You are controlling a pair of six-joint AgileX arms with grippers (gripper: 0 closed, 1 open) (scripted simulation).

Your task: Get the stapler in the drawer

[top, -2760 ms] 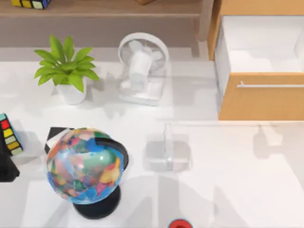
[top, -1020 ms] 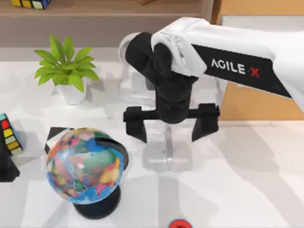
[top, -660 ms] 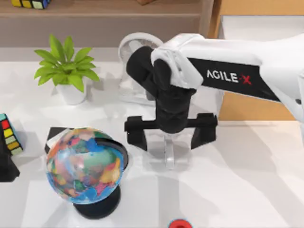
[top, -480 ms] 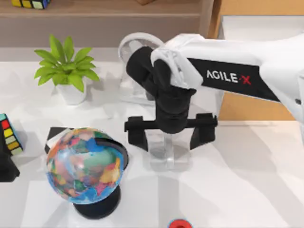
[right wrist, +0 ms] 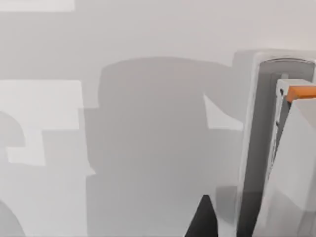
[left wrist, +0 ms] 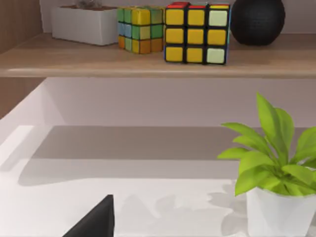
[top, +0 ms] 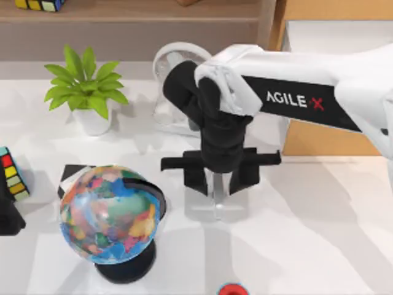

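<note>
white on white: one stapler (top: 218, 195) lies on the pale desk (top: 319, 233) near its middle, long axis running front to back, between the globe (top: 110, 212) and the drawer (top: 334, 132). the right tool (top: 219, 182) is down over it, the two black fingers (top: 196, 179) drawn in narrow on either side of the stapler's rear part; whether the pads actually press on it cannot be told from above. the right arm (top: 295, 98), one white link with a black panel lettered in white and red, reaches in from the top view's right. in the right wrist view the stapler (right wrist: 276, 148) stands as a tall white body with a small orange tab at its upper part, beside one dark fingertip (right wrist: 203, 217). one drawer, orange-tan wood with a white interior and one silver bar handle, stands pulled open at the desk's right rear, well apart from the stapler. count of other items: one round white desk fan (top: 178, 74) behind the arm, one potted plant (top: 86, 92) at left rear, one multicoloured globe on a black stand at left front, one puzzle cube (top: 12, 172) at the left edge, one small red object (top: 231, 289) at the front edge. the left wrist view gives one shelf (left wrist: 148, 61) carrying two puzzle cubes (left wrist: 197, 32), one black sphere (left wrist: 256, 19) and one white box (left wrist: 84, 24), with the plant (left wrist: 276, 163) below; a black corner of the left tool (left wrist: 96, 222) sits at the frame's lower edge, its state cannot be told.
</note>
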